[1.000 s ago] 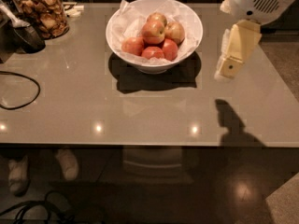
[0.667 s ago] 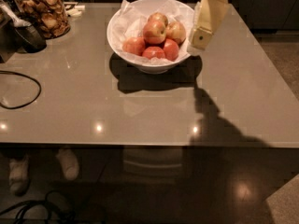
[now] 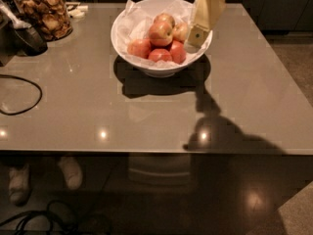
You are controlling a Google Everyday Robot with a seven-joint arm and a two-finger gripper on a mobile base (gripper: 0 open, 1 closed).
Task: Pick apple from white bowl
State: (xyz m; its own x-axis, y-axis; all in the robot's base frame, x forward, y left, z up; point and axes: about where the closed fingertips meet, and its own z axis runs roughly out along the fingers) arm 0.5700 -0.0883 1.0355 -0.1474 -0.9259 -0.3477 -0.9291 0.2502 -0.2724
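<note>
over the right side of the white bowl (image 3: 157, 71) hangs the gripper (image 3: 195, 35), its tip just beside the fruit; whether it is parted or closed i cannot tell; the apple (image 3: 160, 32) sits atop the redder apples (image 3: 161, 56), left of the tip; a slanted descent could clip the rim or nudge neighbours, rolling the target away; open room lies above the pile; the near edge of the table (image 3: 146, 121) is well apart.

single cam, high, off the table (image 3: 146, 116) near edge, pitched down and forward; mid range, most of top in frame; white bowl (image 3: 161, 71) far centre, gripper (image 3: 194, 38) at its right rim, frame top
</note>
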